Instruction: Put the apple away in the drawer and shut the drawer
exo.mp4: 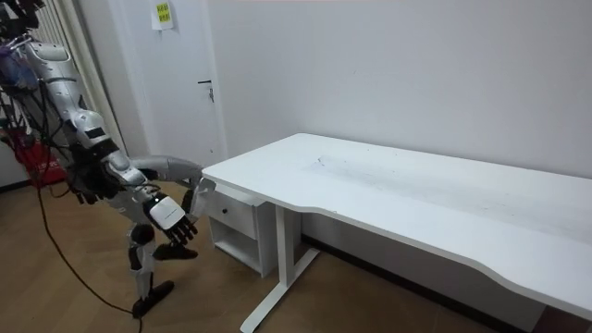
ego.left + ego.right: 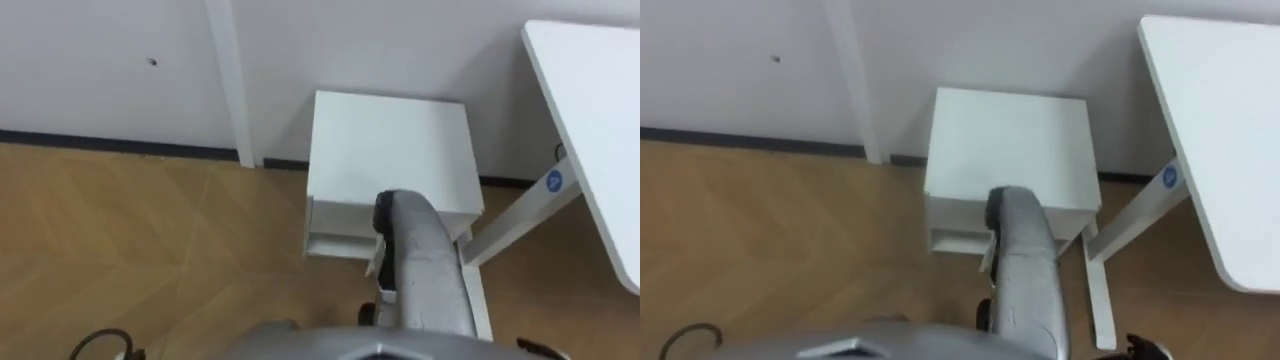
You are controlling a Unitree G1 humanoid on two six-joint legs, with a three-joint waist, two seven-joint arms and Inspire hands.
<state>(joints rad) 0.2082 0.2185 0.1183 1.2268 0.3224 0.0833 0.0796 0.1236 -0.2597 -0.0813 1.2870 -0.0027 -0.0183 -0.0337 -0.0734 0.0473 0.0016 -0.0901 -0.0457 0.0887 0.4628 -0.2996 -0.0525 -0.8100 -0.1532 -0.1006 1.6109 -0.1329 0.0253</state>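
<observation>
A small white cabinet (image 2: 385, 140) stands against the wall beside the desk. Its top drawer (image 2: 338, 215) sits slightly out from the front. I stand bent forward before it. My left arm reaches out, and the left hand (image 1: 198, 195) lies against the drawer front with its fingers straight; in the eye views the forearm covers most of that hand (image 2: 386, 212). My right hand (image 1: 172, 218) hangs open below my chest, holding nothing. No apple shows outside the drawer.
A white desk (image 2: 590, 120) stands to my right, its leg and foot (image 2: 520, 215) close beside the cabinet. A white vertical trim (image 2: 232, 80) runs up the wall on the left. Wooden floor (image 2: 150, 250) spreads to the left.
</observation>
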